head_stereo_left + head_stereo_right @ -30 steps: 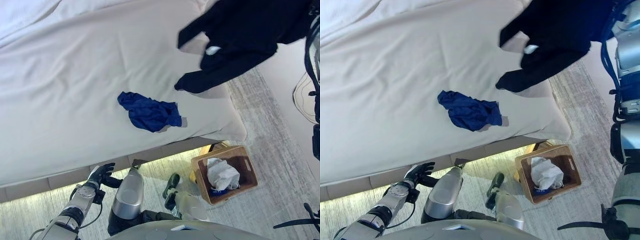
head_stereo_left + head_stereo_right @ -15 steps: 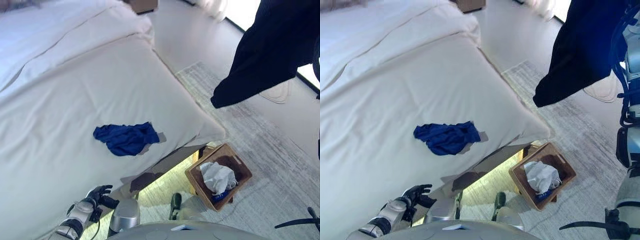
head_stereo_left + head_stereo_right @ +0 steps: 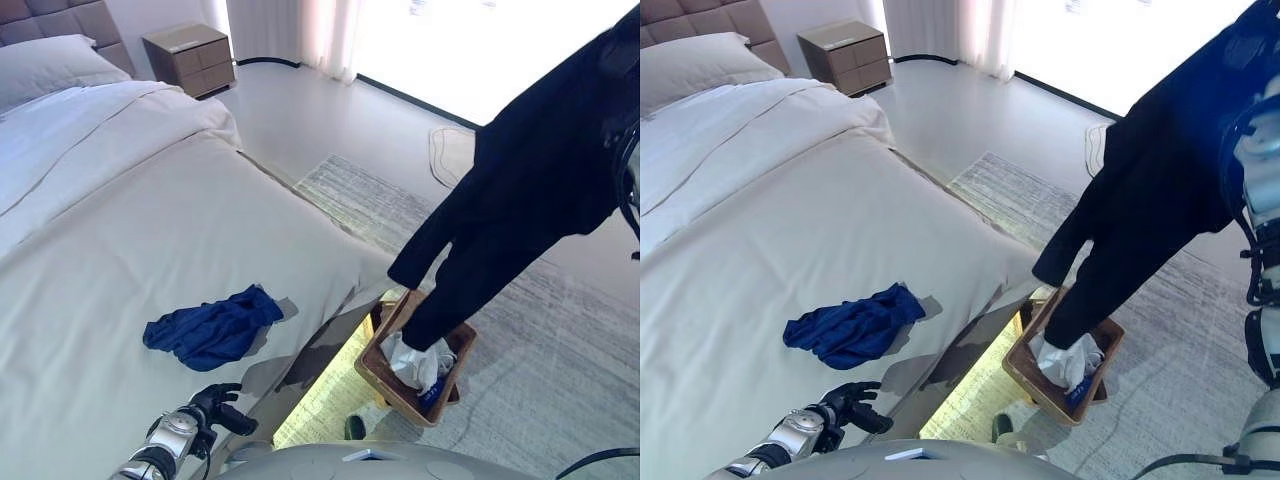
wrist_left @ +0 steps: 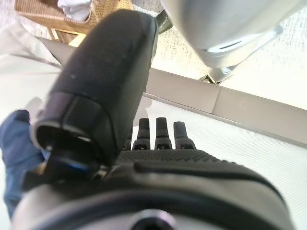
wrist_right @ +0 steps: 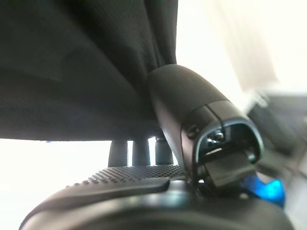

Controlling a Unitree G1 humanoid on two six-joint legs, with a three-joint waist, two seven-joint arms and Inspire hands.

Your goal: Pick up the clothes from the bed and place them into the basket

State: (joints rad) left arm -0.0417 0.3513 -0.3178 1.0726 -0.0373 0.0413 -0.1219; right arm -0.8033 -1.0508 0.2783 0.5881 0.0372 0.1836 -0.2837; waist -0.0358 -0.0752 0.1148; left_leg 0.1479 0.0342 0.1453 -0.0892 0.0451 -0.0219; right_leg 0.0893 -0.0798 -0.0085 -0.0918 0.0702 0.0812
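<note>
My right hand (image 5: 134, 187) is shut on a black garment (image 3: 520, 190), with the thumb pressed into the cloth (image 5: 72, 72). It holds the garment high at the right, and the lower sleeve end hangs down to the brown wicker basket (image 3: 375, 370) on the floor by the bed's corner. The basket holds a white cloth (image 3: 410, 362). A blue garment (image 3: 210, 328) lies crumpled on the bed (image 3: 150, 230) near its front edge. My left hand (image 3: 215, 405) is open and empty, low beside the bed's edge, just below the blue garment.
A pillow (image 3: 50, 70) lies at the bed's head, with a wooden nightstand (image 3: 190, 55) behind. A grey rug (image 3: 560, 380) lies under the basket. The basket's rim (image 4: 43, 17) and the blue garment (image 4: 14, 148) also show in the left wrist view.
The camera has turned to the right. The black garment has left the bed's corner and now hangs over the basket. The left hand stays low by the bed's edge.
</note>
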